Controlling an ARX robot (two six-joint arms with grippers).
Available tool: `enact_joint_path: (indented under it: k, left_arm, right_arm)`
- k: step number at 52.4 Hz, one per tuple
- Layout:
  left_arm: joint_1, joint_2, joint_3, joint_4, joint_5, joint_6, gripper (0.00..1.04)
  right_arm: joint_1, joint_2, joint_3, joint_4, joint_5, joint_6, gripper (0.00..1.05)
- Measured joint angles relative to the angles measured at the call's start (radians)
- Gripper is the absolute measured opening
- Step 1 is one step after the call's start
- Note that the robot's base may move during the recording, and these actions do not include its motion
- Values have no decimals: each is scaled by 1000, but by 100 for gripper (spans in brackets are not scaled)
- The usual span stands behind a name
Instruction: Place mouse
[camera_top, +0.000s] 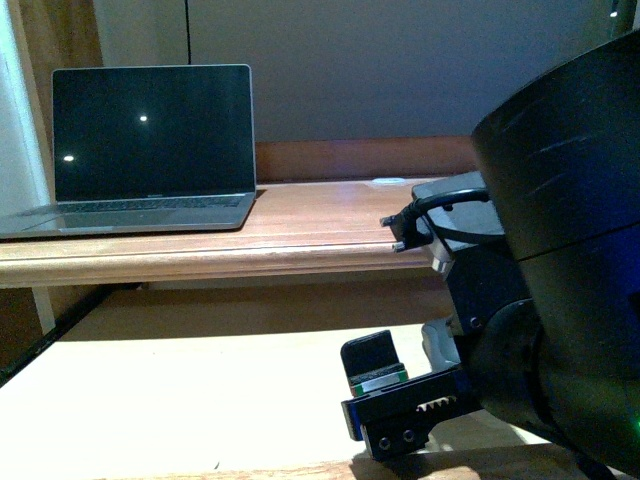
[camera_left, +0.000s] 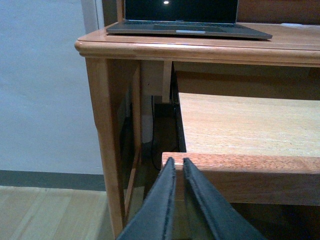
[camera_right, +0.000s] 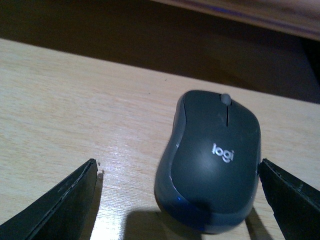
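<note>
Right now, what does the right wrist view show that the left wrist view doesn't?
Only the right wrist view: the Logi mouse, lying between wide-open jaws. Only the left wrist view: the laptop on the desk top, the wall, the floor, and jaws nearly shut. Both: the lower light wooden shelf.

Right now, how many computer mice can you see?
1. The mouse lies on the pale lower shelf, between the fingers of the open right pincer. The arm may hide others.
</note>
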Motion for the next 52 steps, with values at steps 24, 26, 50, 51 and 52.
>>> enact_joint_path:
  k: [24,26,50,51,52]
  left_arm:
    - [0,0,0,0,0,2,99]
    - [0,0,0,0,0,2,97]
    - [0,0,0,0,0,2,97]
    - [0,0,0,0,0,2,97]
    - [0,0,0,0,0,2,97]
  right_arm:
    - [-4,142,167,-144,-11,187,97]
    - [0,153,178,-144,1,195,97]
    - [-10,219,246,-146,39,243,89]
    - [-11,219,246,-144,42,244,86]
    - [-11,220,246,-143,42,244,84]
